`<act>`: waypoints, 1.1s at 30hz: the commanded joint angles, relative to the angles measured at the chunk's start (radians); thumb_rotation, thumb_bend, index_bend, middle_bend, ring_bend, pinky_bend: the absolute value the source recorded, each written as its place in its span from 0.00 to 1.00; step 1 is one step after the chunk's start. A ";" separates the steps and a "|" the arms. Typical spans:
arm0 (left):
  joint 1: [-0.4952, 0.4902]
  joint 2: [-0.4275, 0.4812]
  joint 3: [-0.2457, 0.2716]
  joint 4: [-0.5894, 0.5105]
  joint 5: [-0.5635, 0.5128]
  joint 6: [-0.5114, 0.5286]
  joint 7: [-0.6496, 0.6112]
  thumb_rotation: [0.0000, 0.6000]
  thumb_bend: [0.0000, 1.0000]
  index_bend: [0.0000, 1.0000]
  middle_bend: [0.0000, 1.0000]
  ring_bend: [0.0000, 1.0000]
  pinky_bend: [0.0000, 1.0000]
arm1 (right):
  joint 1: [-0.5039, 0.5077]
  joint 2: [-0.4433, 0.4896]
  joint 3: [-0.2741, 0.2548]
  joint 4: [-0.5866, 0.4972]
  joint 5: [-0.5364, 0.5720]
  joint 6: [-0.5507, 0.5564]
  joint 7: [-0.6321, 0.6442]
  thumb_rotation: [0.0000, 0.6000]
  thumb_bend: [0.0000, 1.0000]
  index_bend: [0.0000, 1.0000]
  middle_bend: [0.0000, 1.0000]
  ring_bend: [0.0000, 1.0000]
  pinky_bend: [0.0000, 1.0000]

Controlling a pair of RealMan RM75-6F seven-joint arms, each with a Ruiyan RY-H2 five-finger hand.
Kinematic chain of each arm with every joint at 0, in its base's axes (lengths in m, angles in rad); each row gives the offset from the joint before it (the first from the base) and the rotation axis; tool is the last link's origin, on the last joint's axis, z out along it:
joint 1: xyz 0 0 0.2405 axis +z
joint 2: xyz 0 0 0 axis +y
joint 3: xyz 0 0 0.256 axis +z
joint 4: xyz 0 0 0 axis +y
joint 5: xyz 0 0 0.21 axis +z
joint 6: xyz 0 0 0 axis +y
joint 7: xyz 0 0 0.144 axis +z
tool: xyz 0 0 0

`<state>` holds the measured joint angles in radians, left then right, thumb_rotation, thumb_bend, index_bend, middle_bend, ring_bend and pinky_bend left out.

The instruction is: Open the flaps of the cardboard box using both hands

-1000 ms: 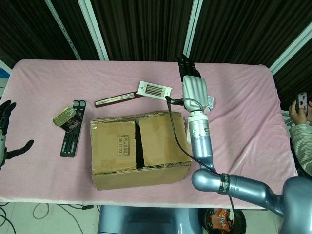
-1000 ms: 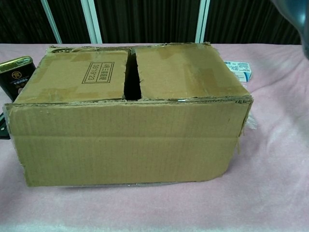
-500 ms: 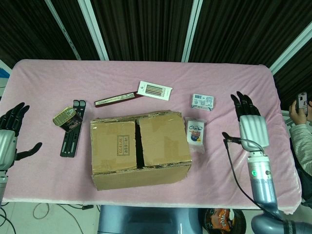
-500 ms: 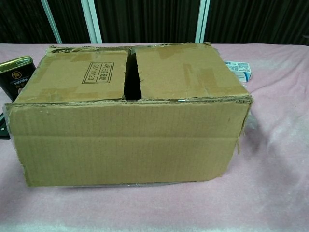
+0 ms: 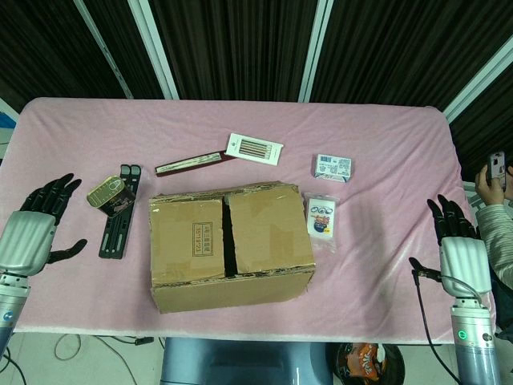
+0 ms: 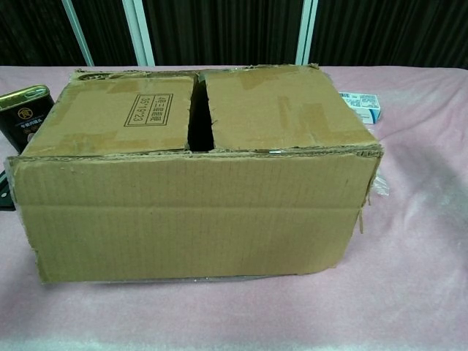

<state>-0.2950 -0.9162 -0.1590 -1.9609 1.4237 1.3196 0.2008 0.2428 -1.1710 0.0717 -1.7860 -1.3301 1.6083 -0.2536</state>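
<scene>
— What is showing of the robot in the head view?

— Two hands. The left hand (image 5: 30, 235) is wearing a ribbed, silver-grey shell over its back, with black fingers (image 5: 54, 189) coming out of it and a black thumb at the side.

— And the other one?

— The right hand (image 5: 459, 255) is showing the same silver ribbed back and black fingers. A thin black cable (image 5: 426, 321) is running from its wrist down along the forearm. The forearm (image 5: 474, 353) is looking like a smooth metallic grey cylinder, and a small green dot is glowing on it.

— Anything in the chest view?

— Neither hand is appearing there.
</scene>
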 commanded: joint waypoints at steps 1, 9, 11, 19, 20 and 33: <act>-0.147 0.103 -0.024 -0.054 -0.002 -0.237 0.014 1.00 0.23 0.00 0.03 0.05 0.16 | -0.043 -0.078 -0.016 0.180 -0.068 0.054 0.051 1.00 0.16 0.00 0.00 0.00 0.22; -0.405 0.150 -0.091 -0.067 -0.071 -0.590 -0.015 1.00 0.60 0.05 0.08 0.10 0.21 | -0.056 -0.114 0.007 0.250 -0.083 0.034 0.107 1.00 0.16 0.00 0.00 0.00 0.22; -0.444 0.143 -0.098 -0.060 -0.086 -0.633 -0.012 1.00 0.66 0.08 0.13 0.13 0.25 | -0.057 -0.114 0.010 0.256 -0.088 0.032 0.107 1.00 0.16 0.00 0.00 0.00 0.22; -0.622 0.038 -0.120 -0.014 -0.159 -0.750 0.074 1.00 0.77 0.18 0.29 0.24 0.33 | -0.067 -0.121 0.023 0.268 -0.104 0.020 0.120 1.00 0.16 0.00 0.00 0.00 0.22; -0.635 0.029 -0.118 -0.009 -0.167 -0.755 0.084 1.00 0.77 0.18 0.30 0.25 0.33 | -0.068 -0.121 0.025 0.267 -0.105 0.018 0.123 1.00 0.16 0.00 0.00 0.00 0.22; -0.758 -0.120 -0.044 0.065 -0.234 -0.779 0.196 1.00 0.79 0.26 0.41 0.28 0.33 | -0.080 -0.120 0.043 0.260 -0.109 -0.005 0.140 1.00 0.16 0.00 0.00 0.00 0.22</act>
<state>-1.0463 -1.0281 -0.2091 -1.9023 1.1976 0.5382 0.3921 0.1635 -1.2911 0.1145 -1.5252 -1.4389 1.6037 -0.1136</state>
